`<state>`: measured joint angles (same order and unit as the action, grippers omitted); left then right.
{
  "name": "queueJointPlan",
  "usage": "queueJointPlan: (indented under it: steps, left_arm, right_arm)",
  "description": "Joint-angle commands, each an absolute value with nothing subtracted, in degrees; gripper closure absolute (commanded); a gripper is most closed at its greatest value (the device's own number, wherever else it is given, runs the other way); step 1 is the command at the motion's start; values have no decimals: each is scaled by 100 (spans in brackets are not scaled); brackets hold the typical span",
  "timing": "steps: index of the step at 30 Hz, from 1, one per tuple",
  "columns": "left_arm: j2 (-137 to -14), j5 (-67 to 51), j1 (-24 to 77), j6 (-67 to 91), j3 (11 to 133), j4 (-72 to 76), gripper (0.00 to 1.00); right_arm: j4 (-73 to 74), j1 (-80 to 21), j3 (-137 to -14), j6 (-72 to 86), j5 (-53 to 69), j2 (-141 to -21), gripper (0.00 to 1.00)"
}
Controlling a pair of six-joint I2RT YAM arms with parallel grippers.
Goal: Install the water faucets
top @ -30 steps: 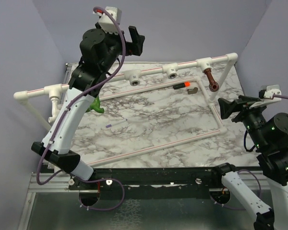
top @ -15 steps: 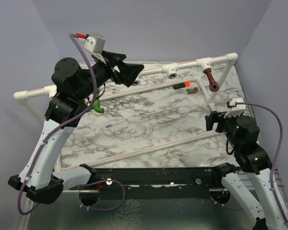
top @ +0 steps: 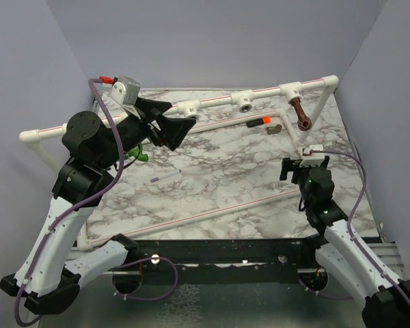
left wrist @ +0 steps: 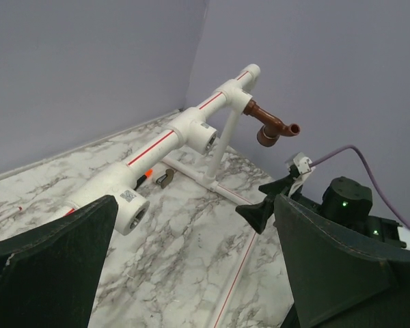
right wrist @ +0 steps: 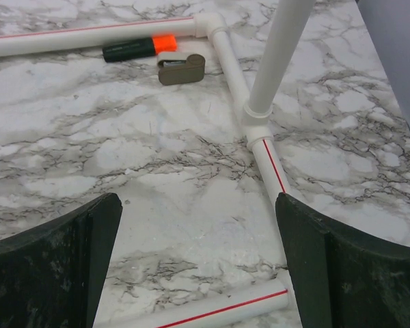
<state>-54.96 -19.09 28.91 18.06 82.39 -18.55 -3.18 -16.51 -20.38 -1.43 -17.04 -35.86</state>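
Observation:
The dark reddish-brown faucet [top: 301, 115] sticks out from the right tee [top: 292, 89] of the white pipe rail. It also shows in the left wrist view [left wrist: 270, 127]. The green faucet [top: 141, 154] lies on the table at the left, mostly hidden behind my left arm. The white faucet is hidden. Two middle tees [top: 190, 108] [top: 244, 103] have open sockets. My left gripper [top: 171, 117] [left wrist: 195, 225] is open and empty, above the table near the left middle tee. My right gripper [top: 295, 166] [right wrist: 198, 219] is open and empty, low over the table's right side.
An orange-and-black cylinder [right wrist: 140, 48] and a grey-brown bent piece [right wrist: 181, 69] lie by the back floor pipe. A slanted white upright [right wrist: 277, 55] joins the floor pipe [right wrist: 270, 167] just beyond my right gripper. A small pale strip [top: 165, 177] lies mid-table.
My left arm has come down and back from the rail, its gripper now facing right over the table. My right arm has swung left and dropped low over the table's right side.

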Motion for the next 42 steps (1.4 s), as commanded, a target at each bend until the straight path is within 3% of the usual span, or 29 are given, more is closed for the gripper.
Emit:
queueJointPlan:
  steps: [1, 8, 14, 19, 23, 27, 42]
  left_arm:
    - [-5368, -1454, 3121, 1619, 8113, -2058, 2]
    - [-5353, -1070, 3360, 1304, 8253, -2358, 2]
    - [-5322, -900, 3418, 1117, 8336, -2600, 2]
    - [-5300, -828, 3486, 949, 8287, -2722, 2]
    - [-5288, -716, 3544, 841, 8231, -2795, 2]
    - [-5260, -650, 3621, 787, 8166, -2828, 2]
    - [-3917, 518, 3639, 1350, 7773, -2528, 2]
  right_arm:
    - [-2474, -1661, -1490, -349, -2309, -4279, 0]
    - [-5510, -1544, -752, -590, -2692, -6209, 0]
    - [-7581, -1341, -567, -701, -2033, -7825, 0]
    - [-8048, -1180, -697, -796, -1520, -8615, 0]
    - [-9684, -1134, -501, -957, -1416, -9685, 0]
    - [-8615, -1091, -795, -791, -1484, -9342, 0]
    - [-8473, -1042, -937, -688, -1653, -9395, 0]
